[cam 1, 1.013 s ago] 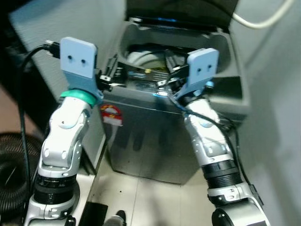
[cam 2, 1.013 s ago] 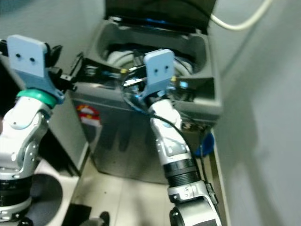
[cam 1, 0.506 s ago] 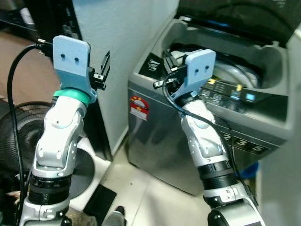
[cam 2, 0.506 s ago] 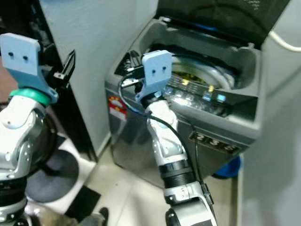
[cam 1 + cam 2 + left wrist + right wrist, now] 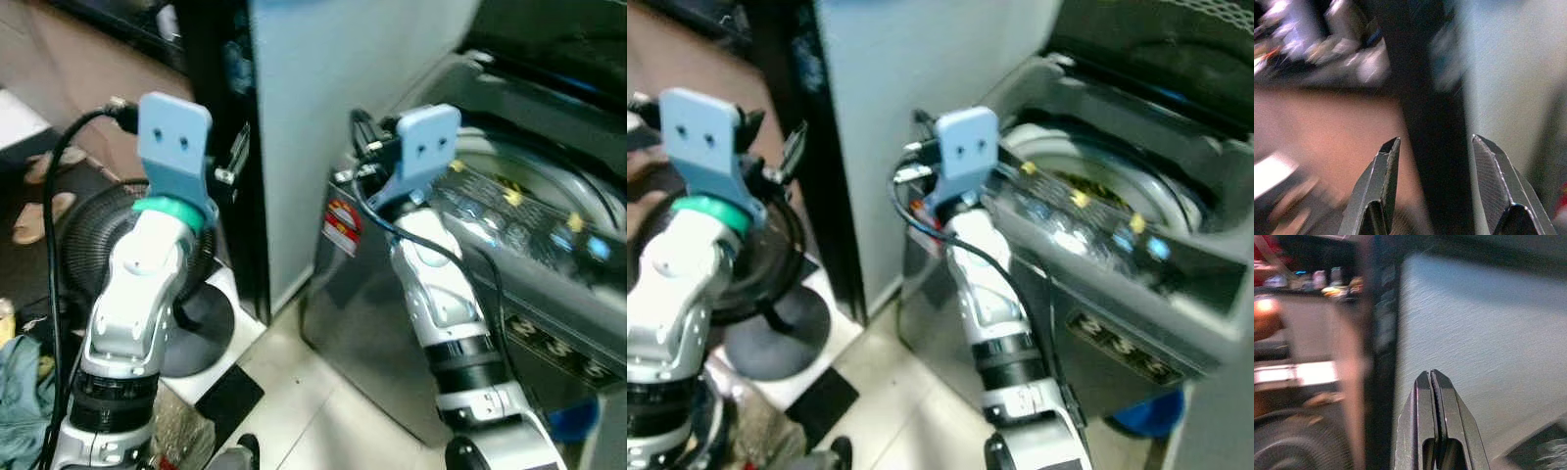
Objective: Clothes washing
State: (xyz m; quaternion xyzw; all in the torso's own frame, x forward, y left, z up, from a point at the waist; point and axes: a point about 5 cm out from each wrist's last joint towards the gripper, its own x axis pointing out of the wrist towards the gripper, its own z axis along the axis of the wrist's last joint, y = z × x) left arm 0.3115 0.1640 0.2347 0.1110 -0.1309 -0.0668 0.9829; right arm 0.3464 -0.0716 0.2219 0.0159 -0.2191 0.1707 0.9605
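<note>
One grey top-loading washing machine (image 5: pixel 1087 294) stands lid-up on the right. Two tools are raised: left tool (image 5: pixel 1442 191) spread apart and empty, right tool (image 5: pixel 1432 421) pressed closed, empty.

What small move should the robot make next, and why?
Probably keep turning left toward the clothes pile on the floor: the washing machine stands open, the left gripper is open and empty, and the right gripper is shut on nothing.
</note>
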